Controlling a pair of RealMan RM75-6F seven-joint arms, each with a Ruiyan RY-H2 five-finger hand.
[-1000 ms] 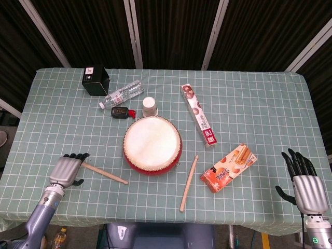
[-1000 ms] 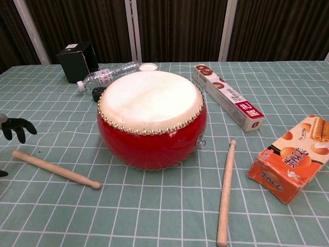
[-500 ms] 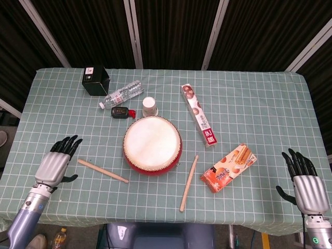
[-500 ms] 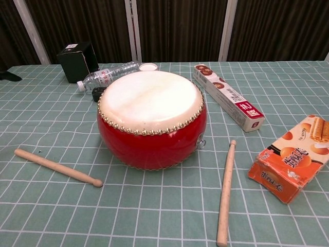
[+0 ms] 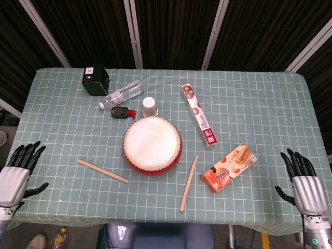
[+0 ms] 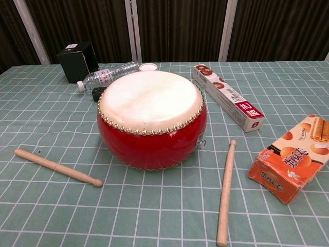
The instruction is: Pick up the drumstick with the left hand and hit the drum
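The red drum [image 5: 152,145] [image 6: 151,117] with its pale skin stands in the middle of the table. One wooden drumstick [image 5: 102,170] [image 6: 57,167] lies flat to the drum's left, nothing touching it. A second drumstick [image 5: 189,183] [image 6: 225,191] lies to the drum's right. My left hand [image 5: 16,174] hovers at the table's left edge, fingers spread, far from the left drumstick and holding nothing. My right hand [image 5: 304,182] is at the right edge, also open and empty. Neither hand shows in the chest view.
A black box [image 5: 95,80], a water bottle [image 5: 122,94], a small black device [image 5: 120,112] and a paper cup [image 5: 149,106] sit behind the drum. A long snack box [image 5: 198,115] and an orange biscuit box [image 5: 229,167] lie to the right.
My left hand let go of the left drumstick's end and drew back leftward to the table edge. The drumstick stayed on the cloth. The right hand barely moved.
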